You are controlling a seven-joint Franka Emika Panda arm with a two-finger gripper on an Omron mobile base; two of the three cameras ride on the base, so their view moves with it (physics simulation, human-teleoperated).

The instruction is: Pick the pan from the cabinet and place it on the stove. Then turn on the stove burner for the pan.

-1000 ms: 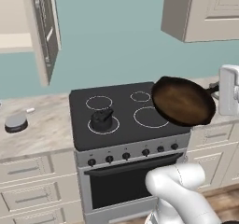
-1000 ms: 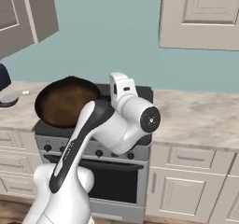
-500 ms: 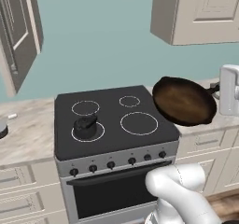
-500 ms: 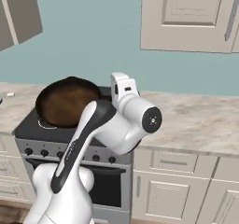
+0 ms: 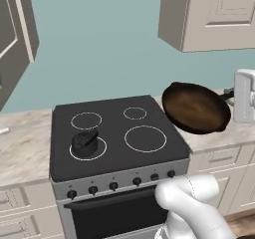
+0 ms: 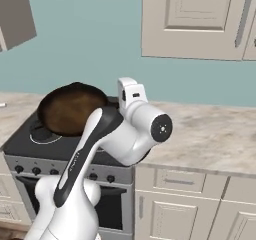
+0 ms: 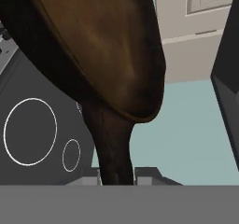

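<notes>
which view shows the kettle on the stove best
The left base view: the kettle sits in full sight on the front-left ring of the stove. In the right base view the held pan partly covers that part of the cooktop; the hand view looks past it.

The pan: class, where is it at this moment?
The pan is held in the air by its handle in the gripper, tilted, at the right edge of the stove, above the counter beside it in the left base view.
</notes>
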